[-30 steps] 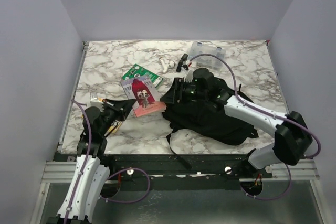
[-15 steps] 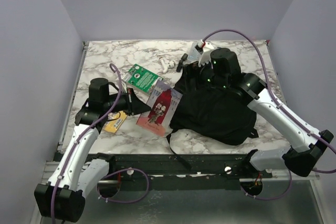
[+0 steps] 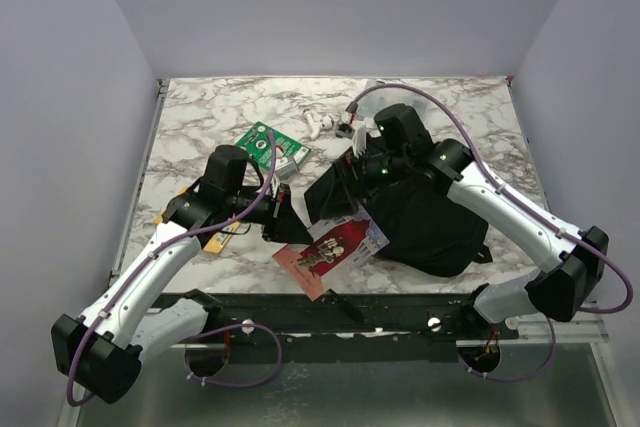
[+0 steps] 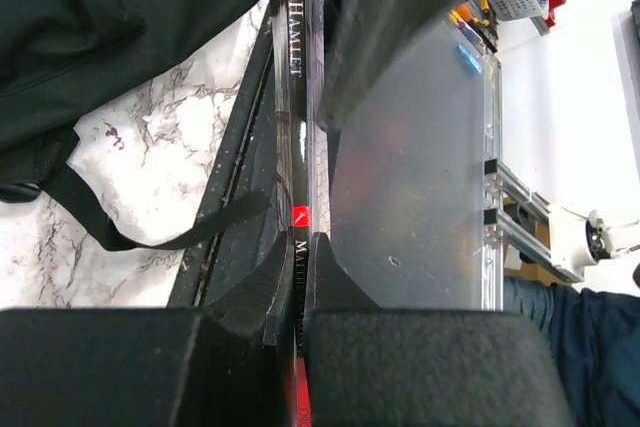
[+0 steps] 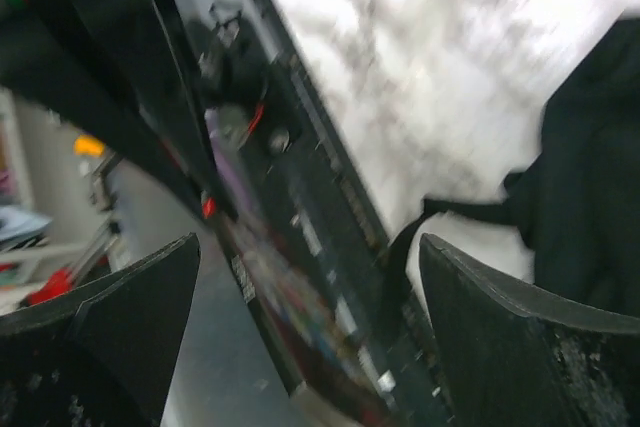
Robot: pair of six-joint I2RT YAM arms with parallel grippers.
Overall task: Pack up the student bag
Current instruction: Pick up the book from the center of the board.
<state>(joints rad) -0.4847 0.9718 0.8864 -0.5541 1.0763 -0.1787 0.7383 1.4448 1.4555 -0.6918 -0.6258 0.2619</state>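
a: marble table [image 3: 200, 112], plain white walls round it. where's the student bag [image 3: 430, 227]?
b: slumped on the table's right half, toward the near edge. its opening seems to face left. a loose strap [image 4: 120, 237] trails from it over the front edge.
a: what's going in?
b: a thin red paperback [image 3: 335, 247] with "hamlet" on the spine. it hangs tilted just left of the bag's near corner. the left claw [image 3: 278, 215] is clamped on it, one finger on each cover.
a: and the right claw [image 3: 352, 175]?
b: it's over the bag's left edge, by the opening. its fingers [image 5: 110, 337] are wide apart with nothing between them.
a: how would you do this step well?
b: my guess is the right claw should pinch the upper lip of the fabric and lift it. soft cloth will probably fold shut otherwise. then the left brings the book in spine first, low and level, above the strap so it doesn't snag. the grip looks close to one end, so the free end may droop. go slowly and release once most of the book is inside.
a: anything beyond the bag?
b: a green booklet [image 3: 270, 145] lies farther left and back. some small white bits [image 3: 320, 125] sit behind the bag's left side.
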